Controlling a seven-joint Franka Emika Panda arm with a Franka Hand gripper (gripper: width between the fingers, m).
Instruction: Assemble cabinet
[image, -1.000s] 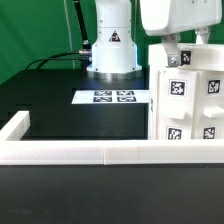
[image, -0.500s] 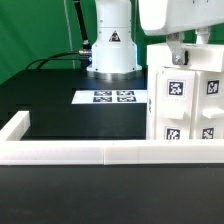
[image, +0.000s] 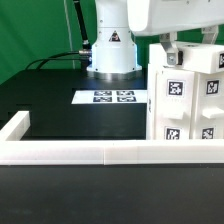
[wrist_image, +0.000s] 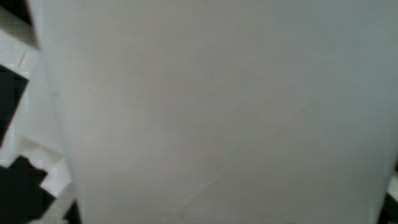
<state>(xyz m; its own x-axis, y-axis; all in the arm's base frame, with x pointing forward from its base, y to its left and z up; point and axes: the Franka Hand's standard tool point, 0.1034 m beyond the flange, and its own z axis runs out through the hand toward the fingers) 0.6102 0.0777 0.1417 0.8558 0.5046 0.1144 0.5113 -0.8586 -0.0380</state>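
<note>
The white cabinet body (image: 185, 105), with square black-and-white markers on its faces, stands on the black table at the exterior view's right, against the white border rail. My gripper (image: 188, 48) comes down on its top edge, one finger (image: 170, 50) showing on the near side, and appears closed on a separate white top piece. The wrist view is almost filled by a blurred white face of the cabinet (wrist_image: 214, 110), so the fingertips do not show there. No other loose panels or blocks are in view.
The marker board (image: 113, 97) lies flat on the table in front of the robot base (image: 112, 45). The low white border rail (image: 80, 152) runs along the near edge and turns back at the exterior view's left. Cables trail behind the base.
The gripper has closed and turned a little. The marker board has not moved.
</note>
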